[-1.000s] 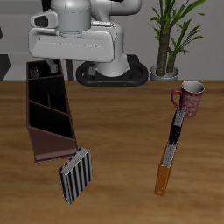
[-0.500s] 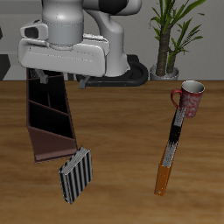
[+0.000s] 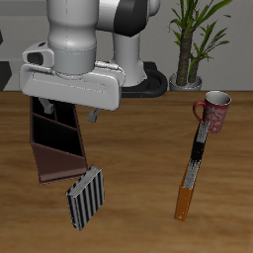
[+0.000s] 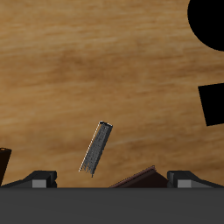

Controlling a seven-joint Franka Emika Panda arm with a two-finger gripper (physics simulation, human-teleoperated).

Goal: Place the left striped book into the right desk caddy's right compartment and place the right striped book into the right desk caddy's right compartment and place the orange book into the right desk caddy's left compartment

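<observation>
we see wooden bench (image 3: 138,168) from front and above. right desk caddy (image 3: 54,138), long maroon tray with dividers, lies toward back, partly hidden by robot arm. gripper (image 3: 69,107) hangs above caddy; jaws released, we can tell. striped book (image 3: 85,198) rests just off caddy's near end, toward front edge; wrist view shows it as thin grey slab (image 4: 95,148). orange book (image 3: 185,198) lies well apart, end to end with black book (image 3: 198,143). red mug (image 3: 213,111) beside black book. potted plant (image 3: 196,40) behind.
</observation>
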